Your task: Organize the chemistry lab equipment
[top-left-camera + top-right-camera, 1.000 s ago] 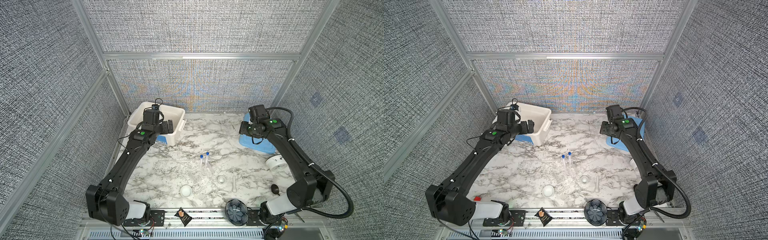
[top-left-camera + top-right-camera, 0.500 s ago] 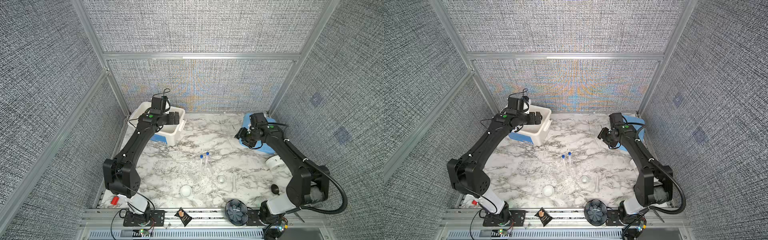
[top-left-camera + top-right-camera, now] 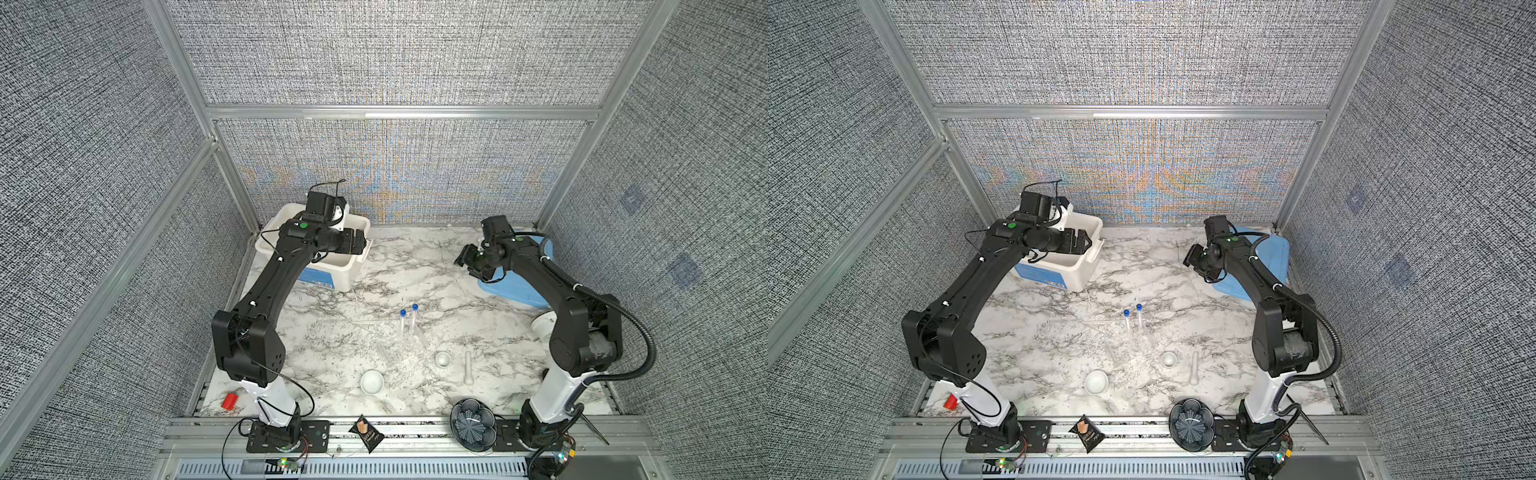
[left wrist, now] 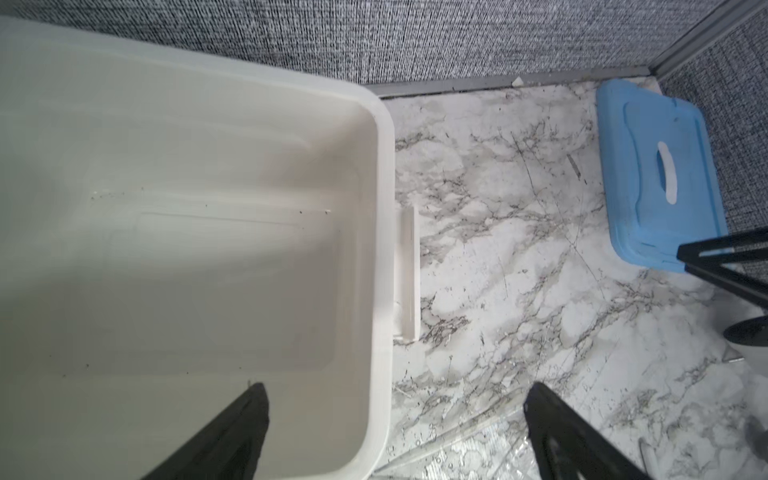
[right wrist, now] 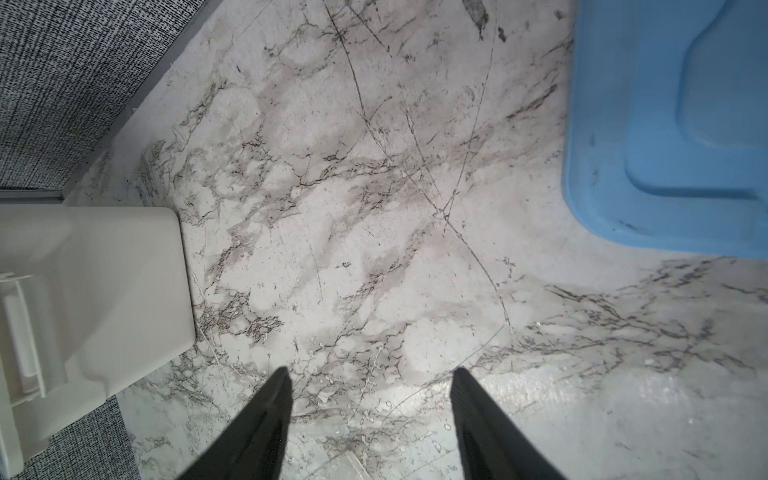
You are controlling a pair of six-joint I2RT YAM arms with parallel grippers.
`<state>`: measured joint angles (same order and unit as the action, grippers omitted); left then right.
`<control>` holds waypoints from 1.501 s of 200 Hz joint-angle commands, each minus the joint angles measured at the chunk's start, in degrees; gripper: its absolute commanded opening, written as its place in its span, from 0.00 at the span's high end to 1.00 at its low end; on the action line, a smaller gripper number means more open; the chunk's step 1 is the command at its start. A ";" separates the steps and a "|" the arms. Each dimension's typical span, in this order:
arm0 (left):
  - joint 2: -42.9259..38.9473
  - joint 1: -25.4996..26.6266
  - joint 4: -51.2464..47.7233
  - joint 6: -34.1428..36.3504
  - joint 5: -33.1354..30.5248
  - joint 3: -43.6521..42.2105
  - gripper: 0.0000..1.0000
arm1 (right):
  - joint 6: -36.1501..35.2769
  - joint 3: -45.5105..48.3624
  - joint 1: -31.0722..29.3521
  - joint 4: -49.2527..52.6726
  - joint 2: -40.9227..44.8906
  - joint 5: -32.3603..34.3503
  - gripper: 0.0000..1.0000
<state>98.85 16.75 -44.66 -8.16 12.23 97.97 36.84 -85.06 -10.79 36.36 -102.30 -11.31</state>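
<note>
Left gripper (image 4: 397, 388), jaws spread wide and empty, held above the handle-side wall of the open white rectangular plastic bin (image 3: 345, 276) at the back left of the marble-patterned tabletop (image 3: 415, 257); bin interior bare, apparently the intended store. Right gripper (image 5: 370, 370), jaws parted with nothing between, above bare marble just beside the flat light-blue plastic lid (image 3: 519, 291), laid at the back right, presumably to keep the bin mouth free. Equipment well apart from both grippers, toward the front centre: two slim clear tubes with blue caps (image 3: 402, 324), upright side by side, seemingly in a faint clear plastic rack (image 3: 388, 353); larger white round ceramic dish (image 3: 372, 381) nearest the front; smaller white round ceramic dish (image 3: 443, 359) just beside the white pestle (image 3: 468, 368), lying flat. Nothing yet stowed; next, probably, a forward reach.
</note>
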 commanded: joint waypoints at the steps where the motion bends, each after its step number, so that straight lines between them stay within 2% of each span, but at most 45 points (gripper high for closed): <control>1: -1.54 -0.05 -1.43 1.31 0.14 -1.46 0.03 | -3.17 0.60 0.16 -1.92 0.19 1.35 0.24; 21: -2.50 -0.05 -1.17 2.03 1.98 -3.67 0.03 | -4.43 -1.08 0.57 -0.34 -0.44 2.58 0.25; 50: -2.33 -0.05 -1.12 2.79 2.28 -4.29 0.03 | -6.78 -2.12 1.34 1.69 -0.53 0.96 0.27; 83: -1.31 -0.05 -0.84 2.51 2.84 -2.62 0.03 | -9.55 -1.87 3.81 3.68 0.00 4.04 0.28; 110: -0.07 -0.05 -0.39 0.63 2.56 -2.39 0.03 | -8.02 -2.41 7.56 7.14 -1.85 9.05 0.30; 155: -0.45 -0.05 -1.84 1.17 1.37 -2.55 0.03 | -11.41 -3.84 11.65 5.21 -4.71 11.93 0.32; 199: -0.97 -0.05 -3.69 0.57 0.22 -0.34 0.03 | -13.73 -3.42 11.67 -0.14 -2.96 10.37 0.33; 239: -0.34 -0.05 -3.23 -0.14 2.49 -0.08 0.03 | -11.76 -2.41 10.85 -2.75 -2.80 1.51 0.34; 300: 3.12 -0.05 1.90 0.98 4.09 0.20 0.03 | -11.50 0.97 9.38 -2.33 1.16 -2.25 0.34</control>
<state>100.49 16.75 -45.21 -7.92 15.59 97.36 25.26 -84.44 -1.37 34.09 -102.26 -11.07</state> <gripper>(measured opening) 0.975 0.659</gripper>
